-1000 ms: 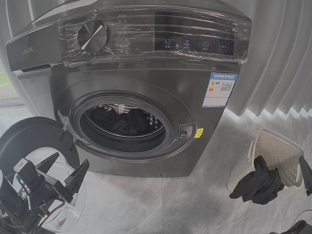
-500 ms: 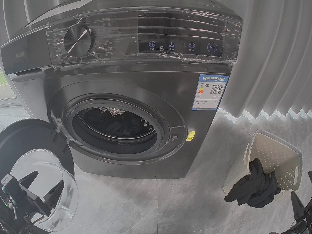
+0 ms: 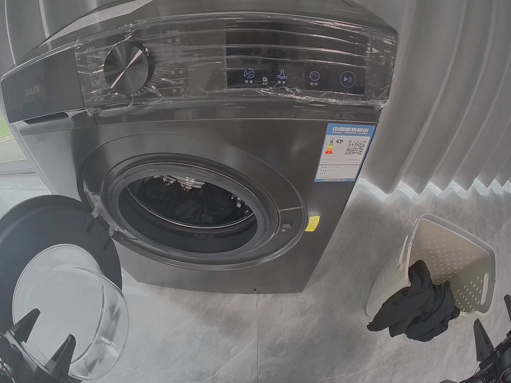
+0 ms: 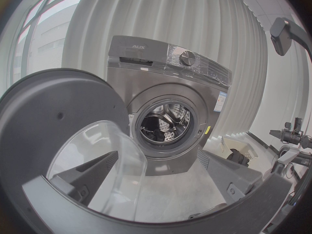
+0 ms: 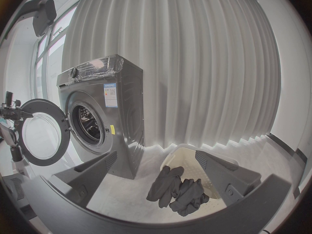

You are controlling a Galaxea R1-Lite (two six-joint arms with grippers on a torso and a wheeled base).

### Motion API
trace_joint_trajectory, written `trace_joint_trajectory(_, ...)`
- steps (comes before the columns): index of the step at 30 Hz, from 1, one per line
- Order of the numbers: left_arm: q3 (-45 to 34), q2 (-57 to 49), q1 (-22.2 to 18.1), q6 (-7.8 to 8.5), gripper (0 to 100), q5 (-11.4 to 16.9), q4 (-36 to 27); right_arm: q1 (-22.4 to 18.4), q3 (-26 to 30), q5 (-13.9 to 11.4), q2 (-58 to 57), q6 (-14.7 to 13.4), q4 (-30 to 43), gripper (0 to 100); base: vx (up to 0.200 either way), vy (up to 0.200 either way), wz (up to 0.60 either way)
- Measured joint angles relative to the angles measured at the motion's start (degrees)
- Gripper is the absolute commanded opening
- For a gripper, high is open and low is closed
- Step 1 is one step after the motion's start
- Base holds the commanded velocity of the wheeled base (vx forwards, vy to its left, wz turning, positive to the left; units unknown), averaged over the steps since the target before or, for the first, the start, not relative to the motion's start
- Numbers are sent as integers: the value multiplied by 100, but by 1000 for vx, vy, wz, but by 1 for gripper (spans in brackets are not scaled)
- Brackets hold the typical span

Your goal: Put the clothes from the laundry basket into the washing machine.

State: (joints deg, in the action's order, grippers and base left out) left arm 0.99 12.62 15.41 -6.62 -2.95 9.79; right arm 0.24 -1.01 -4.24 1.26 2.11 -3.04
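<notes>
Since the preceding frame the left hand (image 3: pixel 47 337) has sunk towards the lower edge of the head view, in front of the open door (image 3: pixel 48 224). The washing machine (image 3: pixel 213 128) and the laundry basket (image 3: pixel 463 251) keep their places.

Both hands are empty. The left hand's fingers stand apart, and the door's clear bowl shows between them in the left wrist view. The right hand (image 5: pixel 156 156) is likewise spread, its two fingers framing the basket.

The laundry basket stands upright on the floor (image 3: pixel 266 336), to the right of the machine, with its mouth facing up. The dark clothes (image 3: pixel 418 307) hang out of that mouth in a heap, partly inside and partly over the near rim. Further dark fabric already lies in the drum (image 3: pixel 186 203).

Governing relation: the clothes lie ahead of and below the right hand, on the robot's right. The left hand is well apart from them, beside the door. The heap's long axis runs roughly from the basket's interior outward over the near rim. The right arm is therefore judged the nearer for the next pick.
</notes>
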Motion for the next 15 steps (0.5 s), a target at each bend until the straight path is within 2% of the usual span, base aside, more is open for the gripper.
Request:
trace_joint_trajectory(2, 0, -271, -185, 30, 100, 46, -323, -6, 0, 96, -21, 16, 93, 100, 0, 0, 0)
trace_joint_trajectory(5, 0, -502, -414, 107, 100, 187, -602, -4, 0, 247, -40, -23, 233, 100, -200, -200, 0)
trace_joint_trajectory(8, 0, -608, -497, 145, 100, 208, -621, -11, 0, 272, -51, -30, 261, 100, 0, -200, 0)
trace_joint_trajectory(12, 0, -686, -552, 94, 100, 208, -623, -11, 0, 274, -55, -48, 260, 100, 0, -200, 0)
trace_joint_trajectory(14, 2, -706, -568, 138, 100, 208, -623, -11, 0, 277, -55, -85, 257, 100, 0, -200, 0)
trace_joint_trajectory(15, 2, -714, -568, 169, 100, 211, -624, -11, 0, 279, -57, -99, 257, 100, 0, 0, 0)
